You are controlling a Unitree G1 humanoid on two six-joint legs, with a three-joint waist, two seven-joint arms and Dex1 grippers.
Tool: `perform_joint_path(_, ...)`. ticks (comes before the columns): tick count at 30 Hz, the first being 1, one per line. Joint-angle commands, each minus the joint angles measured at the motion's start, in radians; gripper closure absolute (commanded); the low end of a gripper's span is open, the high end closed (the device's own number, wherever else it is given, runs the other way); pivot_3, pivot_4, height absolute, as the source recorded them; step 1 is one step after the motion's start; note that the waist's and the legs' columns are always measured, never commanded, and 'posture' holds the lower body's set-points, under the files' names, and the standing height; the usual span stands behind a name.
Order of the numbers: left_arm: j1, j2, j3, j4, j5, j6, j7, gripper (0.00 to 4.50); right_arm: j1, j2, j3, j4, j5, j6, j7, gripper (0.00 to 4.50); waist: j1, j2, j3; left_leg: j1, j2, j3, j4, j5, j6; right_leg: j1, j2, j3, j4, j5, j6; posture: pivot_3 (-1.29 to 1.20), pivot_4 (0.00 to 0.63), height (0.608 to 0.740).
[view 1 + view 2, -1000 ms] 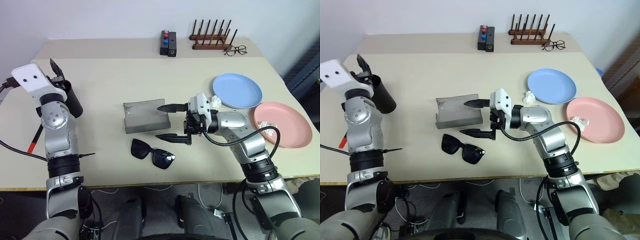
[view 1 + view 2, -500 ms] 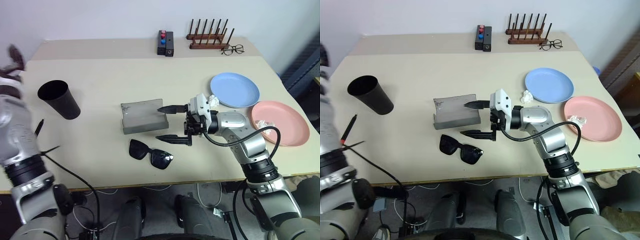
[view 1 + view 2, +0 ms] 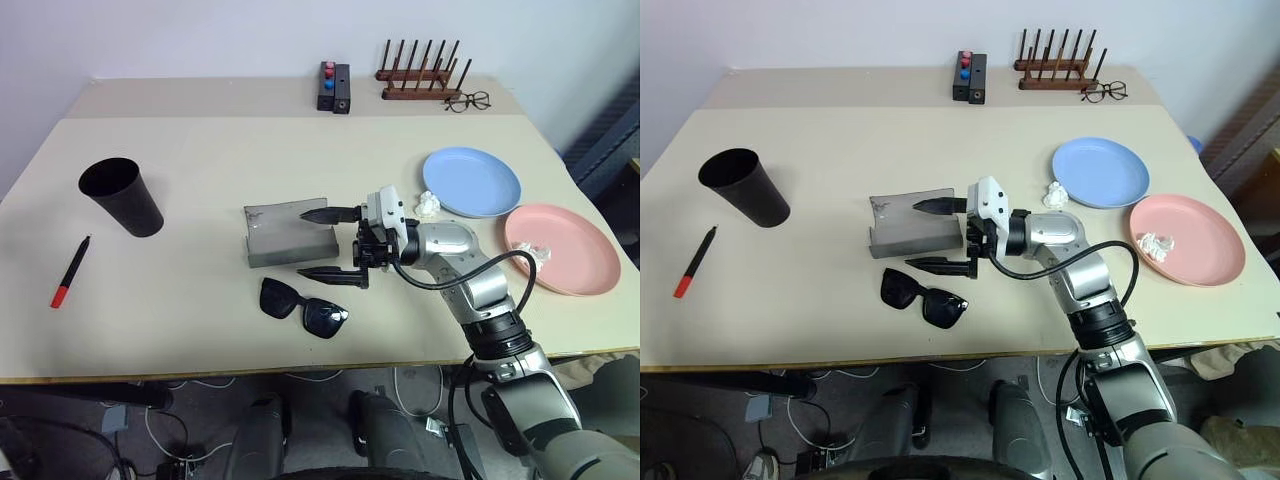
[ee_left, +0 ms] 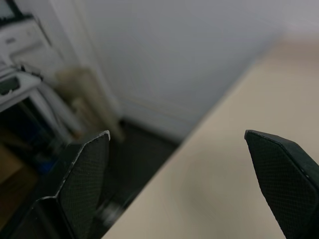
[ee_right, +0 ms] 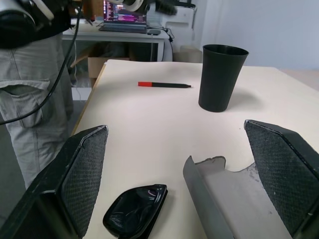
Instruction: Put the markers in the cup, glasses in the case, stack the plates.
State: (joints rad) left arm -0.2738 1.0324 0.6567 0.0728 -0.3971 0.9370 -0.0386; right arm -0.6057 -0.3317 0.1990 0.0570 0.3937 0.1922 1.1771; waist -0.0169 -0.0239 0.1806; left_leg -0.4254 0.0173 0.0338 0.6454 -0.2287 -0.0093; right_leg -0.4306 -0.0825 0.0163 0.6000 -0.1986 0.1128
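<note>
right tool (image 3: 326, 242) wide open, empty, beside case (image 3: 285, 234).

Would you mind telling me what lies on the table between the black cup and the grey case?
Nothing: in the left eye view, the stretch of table between the cup and the case is bare.

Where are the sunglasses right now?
The sunglasses lie on the table near its front edge, just in front of the open grey case, below the right gripper.
</note>
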Motion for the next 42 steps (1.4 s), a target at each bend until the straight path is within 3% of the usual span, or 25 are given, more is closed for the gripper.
perform_joint_path(1, 0.014, 0.071, -0.034, -0.021, 0.009, 0.025, -0.123, 0.05, -0.032, 0.014, -0.002, 0.0, -0.001, -0.027, 0.005, 0.0, -0.001, 0.0, 0.0, 0.0, 0.0, 0.0, 0.0, -0.001, -0.001, 0.0, 0.0, 0.0, 0.0, 0.0, 0.0, 0.0, 0.15, 0.74)
perform_joint_path(10, -0.017, 0.165, -0.214, 0.202, 0.039, -0.039, -0.429, 0.05, -0.027, 0.012, -0.007, -0.008, -0.003, -0.026, 0.003, 0.0, -0.003, 0.0, 0.0, 0.0, 0.005, 0.007, -0.003, -0.002, -0.004, -0.006, -0.001, 0.0, 0.0, 0.0, -0.004, 0.0, 0.15, 0.74)
perform_joint_path(17, -0.104, 0.151, -0.368, 0.337, 0.088, -0.073, -0.565, 0.05, -0.011, 0.004, -0.012, -0.033, -0.002, -0.016, -0.012, 0.0, 0.0, 0.0, 0.0, -0.001, 0.006, 0.012, -0.003, -0.001, -0.002, -0.009, 0.0, 0.0, 0.002, 0.001, -0.005, 0.0, 0.15, 0.74)
perform_joint_path(25, -0.142, 0.141, -0.447, 0.372, 0.113, 0.001, -0.627, 0.05, 0.006, -0.015, -0.021, -0.066, 0.002, 0.003, -0.025, 0.0, -0.001, -0.001, 0.0, -0.001, 0.007, 0.013, -0.002, -0.001, -0.002, -0.009, 0.001, 0.0, 0.004, 0.001, -0.005, 0.0, 0.15, 0.74)
perform_joint_path(34, -0.133, 0.093, -0.437, 0.402, 0.125, 0.114, -0.59, 0.05, 0.009, -0.023, -0.023, -0.081, 0.008, 0.018, -0.032, 0.0, 0.003, -0.001, 0.0, -0.001, 0.007, 0.013, 0.002, -0.001, -0.002, -0.011, 0.001, 0.0, 0.011, 0.0, -0.005, 0.0, 0.15, 0.74)
perform_joint_path(38, -0.137, 0.07, -0.433, 0.399, 0.128, 0.14, -0.572, 1.34, 0.007, -0.025, -0.024, -0.078, 0.009, 0.021, -0.033, 0.0, 0.002, -0.001, 0.0, 0.0, 0.007, 0.013, 0.002, -0.001, -0.002, -0.011, 0.001, 0.0, 0.012, 0.0, -0.005, 0.0, 0.15, 0.74)
perform_joint_path(42, -0.134, 0.064, -0.423, 0.384, 0.13, 0.149, -0.565, 3.49, 0.009, -0.026, -0.024, -0.08, 0.009, 0.024, -0.034, 0.0, 0.0, -0.001, 0.0, 0.001, 0.007, 0.013, 0.002, -0.001, -0.002, -0.011, 0.001, 0.0, 0.014, 0.0, -0.006, 0.0, 0.15, 0.74)
